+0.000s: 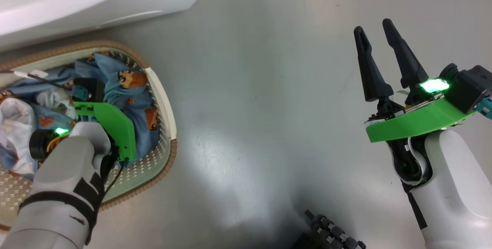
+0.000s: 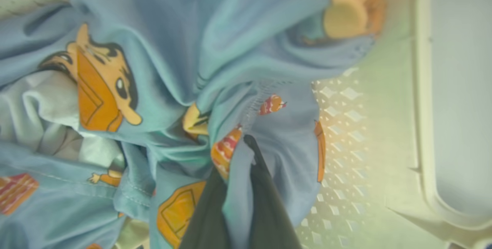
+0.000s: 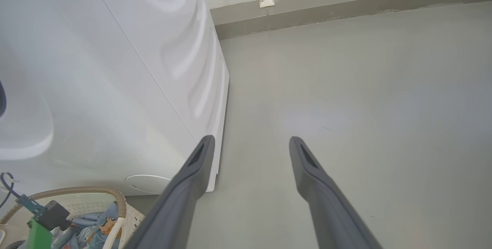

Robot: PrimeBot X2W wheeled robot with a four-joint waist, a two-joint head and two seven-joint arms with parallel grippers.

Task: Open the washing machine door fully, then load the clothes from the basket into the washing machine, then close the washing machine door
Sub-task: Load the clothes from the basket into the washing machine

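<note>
The cream basket [image 1: 169,107] with its brown rim stands on the floor at the left, just below the white washing machine [image 1: 77,3]. Light blue clothes [image 1: 115,87] with orange cartoon figures fill it. My left arm reaches down into the basket under its green mount [image 1: 115,126]. In the left wrist view my left gripper [image 2: 240,156] is shut on a fold of the clothes [image 2: 173,49], close to the perforated basket wall [image 2: 346,126]. My right gripper [image 1: 373,27] hangs open over bare floor at the right, nothing between its fingers [image 3: 192,172]. The washing machine door is out of view.
Grey floor [image 1: 261,87] stretches between the basket and my right arm. The washing machine's side [image 3: 115,68] and a wall base [image 3: 346,7] appear in the right wrist view, with the basket rim [image 3: 77,191] at lower left. A black ribbed part [image 1: 334,235] sits at the bottom edge.
</note>
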